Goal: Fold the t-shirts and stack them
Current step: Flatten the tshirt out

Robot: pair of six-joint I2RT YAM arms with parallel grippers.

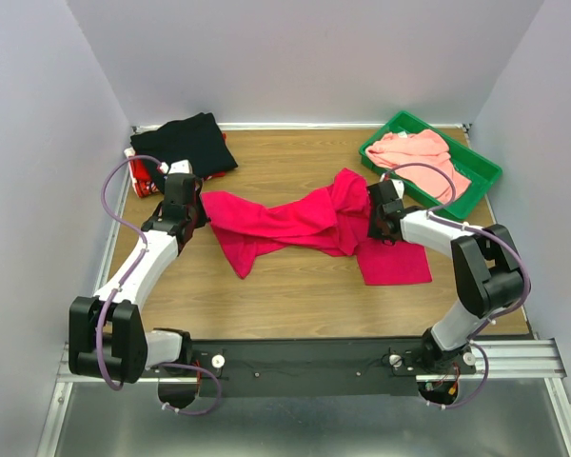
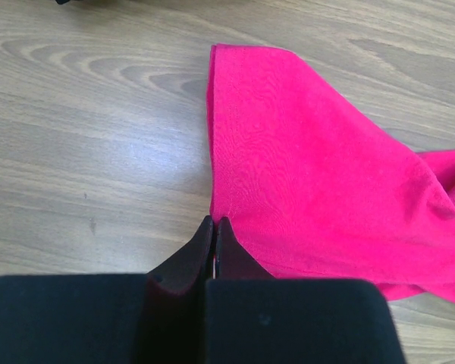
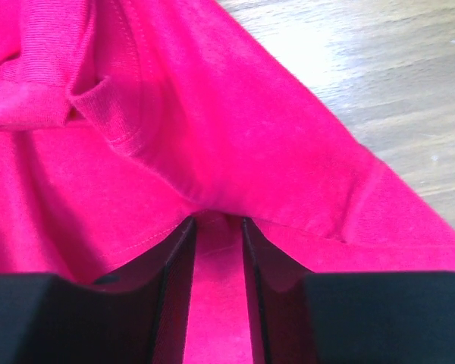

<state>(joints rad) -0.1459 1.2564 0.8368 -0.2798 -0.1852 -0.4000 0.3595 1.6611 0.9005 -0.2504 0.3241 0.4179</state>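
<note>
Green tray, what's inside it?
A crumpled pale pink t-shirt fills most of the green tray. The shirt covers the tray floor, so anything underneath cannot be seen.

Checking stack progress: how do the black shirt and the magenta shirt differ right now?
The black shirt lies folded compact at the far left corner of the table; the magenta shirt sprawls crumpled across the middle. Nothing grips the black shirt; the left gripper pinches the magenta shirt in its jaws and the right gripper is closing on it. The black shirt rests on red clothing, the magenta shirt partly on the table.
</note>
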